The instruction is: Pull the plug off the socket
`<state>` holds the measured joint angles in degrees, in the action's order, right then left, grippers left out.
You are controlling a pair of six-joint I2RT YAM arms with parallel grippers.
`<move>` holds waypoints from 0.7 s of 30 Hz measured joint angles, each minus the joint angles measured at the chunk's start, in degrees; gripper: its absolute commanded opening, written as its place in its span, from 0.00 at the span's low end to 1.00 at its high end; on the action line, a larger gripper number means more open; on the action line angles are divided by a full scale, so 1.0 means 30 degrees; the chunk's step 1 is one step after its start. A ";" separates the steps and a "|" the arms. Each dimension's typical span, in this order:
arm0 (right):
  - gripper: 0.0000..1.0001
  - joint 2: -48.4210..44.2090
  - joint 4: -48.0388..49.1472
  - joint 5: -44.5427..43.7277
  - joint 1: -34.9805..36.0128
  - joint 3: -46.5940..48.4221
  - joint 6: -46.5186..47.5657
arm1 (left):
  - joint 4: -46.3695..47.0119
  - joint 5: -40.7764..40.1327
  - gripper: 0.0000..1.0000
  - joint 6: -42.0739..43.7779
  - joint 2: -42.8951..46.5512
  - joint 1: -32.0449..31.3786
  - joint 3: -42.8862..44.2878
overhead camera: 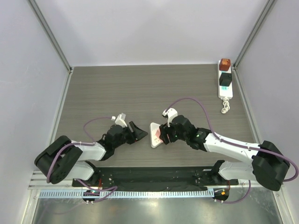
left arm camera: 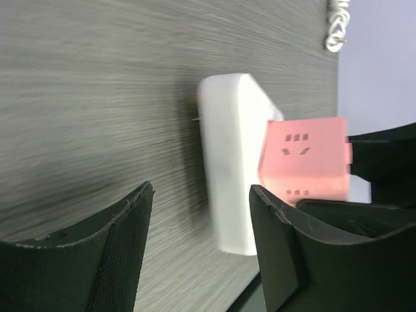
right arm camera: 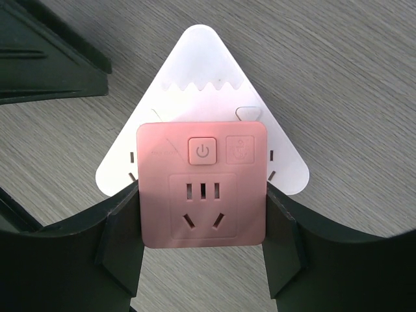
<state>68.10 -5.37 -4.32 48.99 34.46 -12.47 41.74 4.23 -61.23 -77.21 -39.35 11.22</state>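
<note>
Pinching the pink plug (right arm camera: 203, 195) in the right end effector (right arm camera: 203, 221) over the white triangular plate (right arm camera: 201, 65) toward the near edge of the bench (overhead camera: 140, 88), holding the left end effector (left arm camera: 201, 192) spread just beside that plate, with the socket (overhead camera: 224, 92) lying at the far right corner, carrying an orange block (overhead camera: 225, 64) and a black block (overhead camera: 225, 79).

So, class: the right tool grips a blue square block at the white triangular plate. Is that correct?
Not quite: the block is pink, not blue. The right tool grips a pink square block at the white triangular plate. The right wrist view shows the colour plainly.
</note>
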 measured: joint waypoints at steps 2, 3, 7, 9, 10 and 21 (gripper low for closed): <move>0.01 -0.0080 0.0197 0.0153 0.0000 -0.0138 0.0219 | -0.0401 0.0583 0.63 0.0073 -0.0240 0.0000 0.0801; 0.01 -0.0080 0.0248 0.0240 0.0000 -0.0146 0.0299 | -0.0415 0.0903 0.63 0.0066 -0.0503 0.0000 0.1158; 0.01 -0.0080 0.0583 0.0663 0.0000 -0.0262 0.0554 | 0.0750 0.2186 0.63 -0.0175 -0.2790 0.0000 0.1945; 0.01 -0.0080 0.0925 0.0954 0.0000 -0.0430 0.0605 | 0.1836 0.2878 0.63 -0.0794 -0.4524 0.0000 0.2178; 0.01 -0.0117 0.1035 0.1042 0.0000 -0.0539 0.0678 | 0.2871 0.3111 0.63 -0.1100 -0.5260 0.0022 0.2310; 0.01 -0.0729 0.1596 0.1537 0.0000 -0.1188 0.0605 | 0.5960 0.4116 0.33 -0.2594 -0.7766 0.0029 0.2936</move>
<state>65.91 -0.58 0.30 48.99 30.89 -10.66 59.61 16.58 -69.01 -100.51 -39.27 20.03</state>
